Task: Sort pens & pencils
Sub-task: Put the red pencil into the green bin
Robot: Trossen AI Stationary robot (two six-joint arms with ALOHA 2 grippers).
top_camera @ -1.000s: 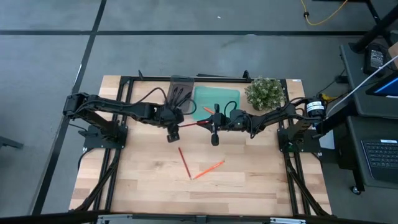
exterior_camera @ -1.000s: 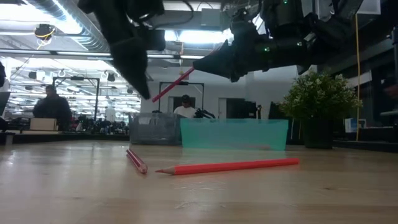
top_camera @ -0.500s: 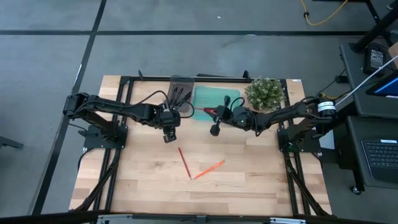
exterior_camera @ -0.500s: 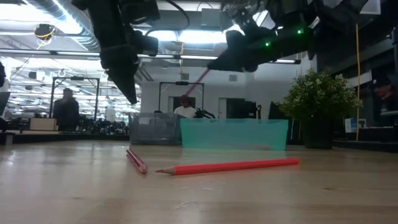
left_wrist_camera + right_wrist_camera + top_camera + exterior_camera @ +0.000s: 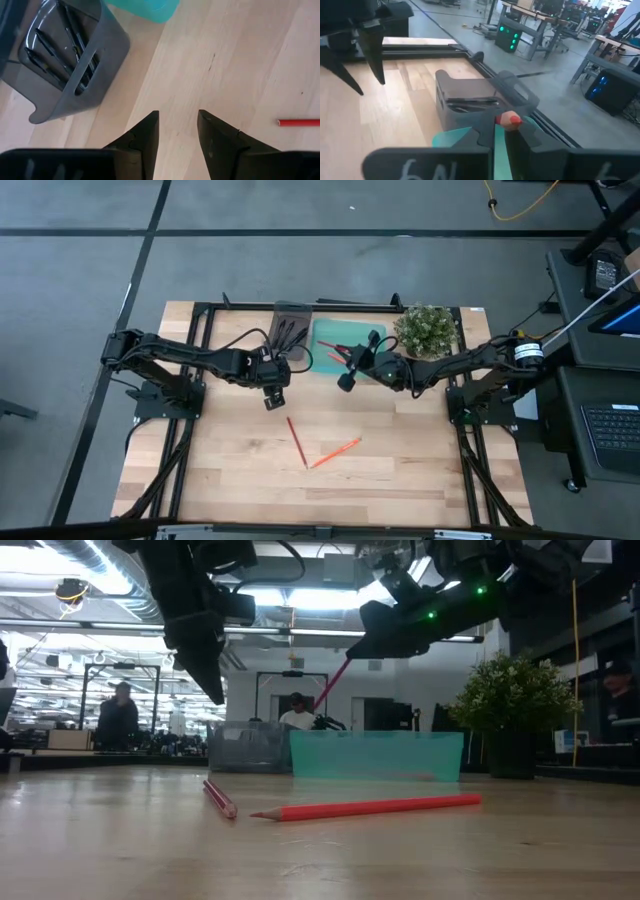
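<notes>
I see the wooden table (image 5: 240, 480) from above with both arms reaching toward its far middle. At the back sit a potted plant (image 5: 426, 328), a teal tray (image 5: 360, 332) and, just beside it on the left, a grey tray (image 5: 290, 320). My left wrist camera shows the pens (image 5: 70, 30) lying inside that grey tray. My right gripper (image 5: 348, 360) hangs over the teal tray's near edge, clenched on a pencil (image 5: 330, 685) that slants down toward the tray in the low view; its red tip shows between the fingers in the right wrist view. My left gripper (image 5: 272, 392) hovers above bare wood just in front of the grey tray, fingers (image 5: 142, 140) parted and grasping nothing. Two more pencils lie on the table well in front of the trays: a darker red one (image 5: 296, 438) and an orange one (image 5: 335, 451), their near ends close together. Beyond the table, the low view shows a person (image 5: 118, 720) standing in the room.
</notes>
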